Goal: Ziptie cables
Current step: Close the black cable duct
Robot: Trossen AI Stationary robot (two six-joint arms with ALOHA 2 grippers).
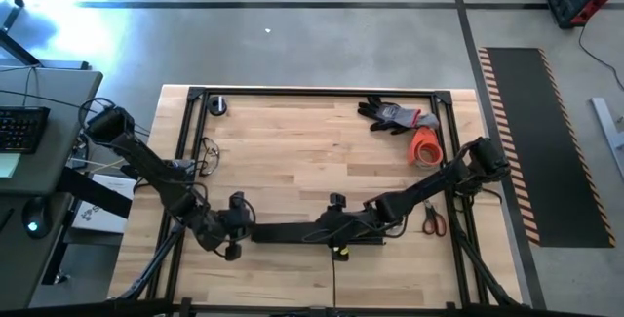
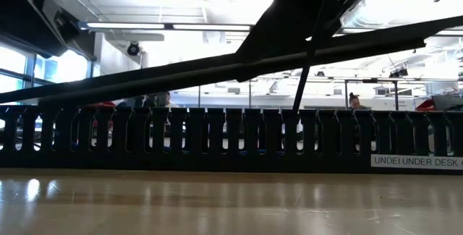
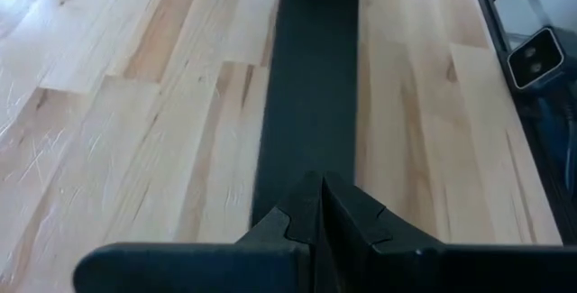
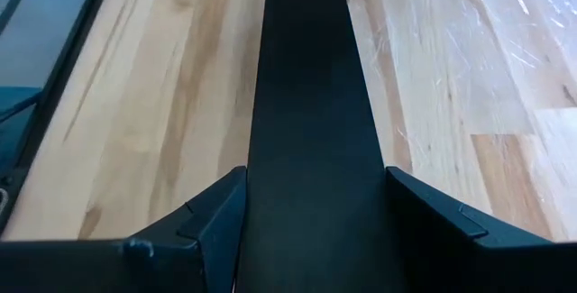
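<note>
Left tool (image 3: 315,225): sitting closed, fingers together, at one end of the cover strip (image 3: 311,86); pointing along its length; not showing whether pinching it.
Right tool (image 4: 315,239): clamping the cover strip across its width, one finger on each edge; facing the left tool along the same line.
Cover strip axis: running left to right along the near edge of the surface (image 1: 292,141), between the two tools; tilting above the slotted channel (image 2: 217,137), one end riding higher.
Cables: a thin black one showing in the high view, running from under the cover strip toward the near edge; others possibly lying inside the channel, hidden by its walls.
Ziptie: not showing; too thin to pick out.
Nearer arm: judging both equally close to the channel, one at each end.
Farther back: lying well apart from both tools, orange tape roll (image 1: 425,147), glove (image 1: 395,115); scissors lying to the right, about level with the tools.
</note>
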